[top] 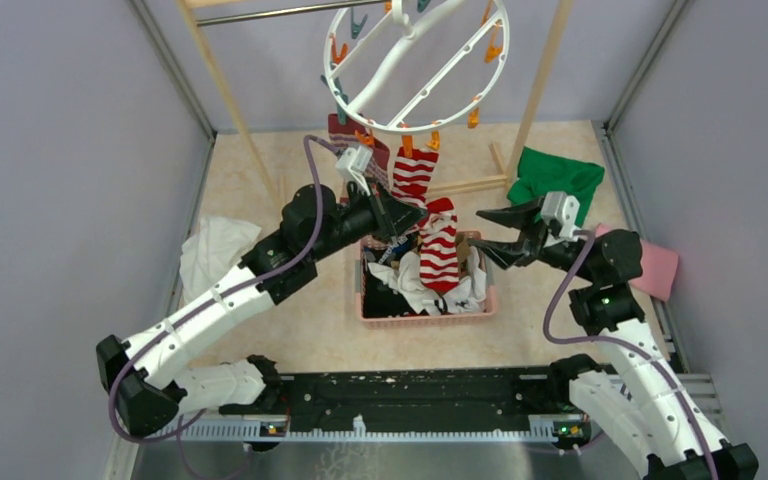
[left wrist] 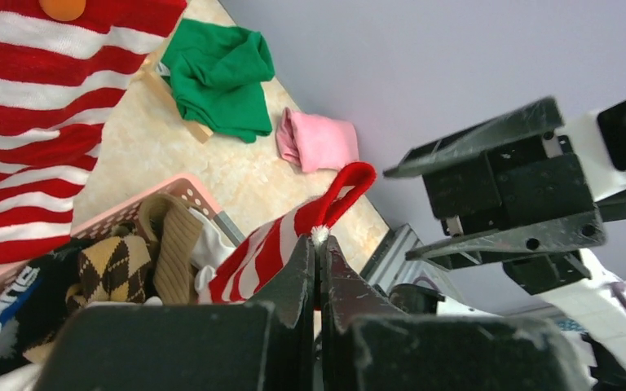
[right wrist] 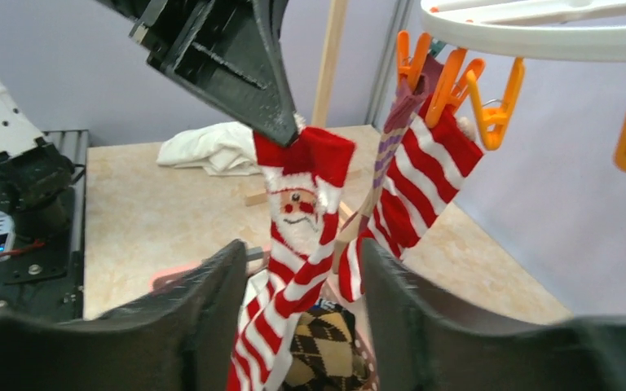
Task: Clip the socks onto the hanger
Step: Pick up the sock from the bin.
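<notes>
My left gripper is shut on the top edge of a red-and-white striped Santa sock, which hangs down over the pink basket. In the left wrist view its jaws pinch the sock by the cuff. To the sock's right, my right gripper is open and touches nothing. In the right wrist view the sock dangles between and beyond the fingers. The white round hanger hangs above. Clipped to its orange pegs are a striped sock and a maroon sock.
The basket holds more socks, among them a brown argyle one. A green cloth and a pink cloth lie at the right. A white cloth lies at the left. The wooden rack frame stands behind.
</notes>
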Robot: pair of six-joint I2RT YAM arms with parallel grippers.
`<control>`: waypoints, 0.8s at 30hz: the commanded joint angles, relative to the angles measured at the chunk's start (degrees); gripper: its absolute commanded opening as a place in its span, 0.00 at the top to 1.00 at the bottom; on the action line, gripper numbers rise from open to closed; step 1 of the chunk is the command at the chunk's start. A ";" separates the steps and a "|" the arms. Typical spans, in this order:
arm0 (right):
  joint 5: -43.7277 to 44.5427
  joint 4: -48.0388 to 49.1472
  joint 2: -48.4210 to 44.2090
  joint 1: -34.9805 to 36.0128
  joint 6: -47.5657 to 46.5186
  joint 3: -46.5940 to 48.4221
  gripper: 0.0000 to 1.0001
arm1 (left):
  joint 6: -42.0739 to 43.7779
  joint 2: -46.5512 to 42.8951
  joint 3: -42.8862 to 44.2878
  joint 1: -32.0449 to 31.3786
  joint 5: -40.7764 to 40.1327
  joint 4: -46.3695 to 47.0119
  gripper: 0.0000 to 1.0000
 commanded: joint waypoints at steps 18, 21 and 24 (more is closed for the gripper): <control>13.11 -7.88 7.99 10.73 -8.14 6.65 0.67 | -18.04 3.30 2.30 2.60 13.55 2.51 1.00; 6.72 -7.26 7.13 10.72 -7.78 6.85 0.57 | -20.48 3.55 1.45 2.50 11.75 5.52 1.00; 3.21 -8.36 3.99 10.72 -9.20 7.19 0.49 | -20.35 4.12 1.91 1.78 8.81 6.29 1.00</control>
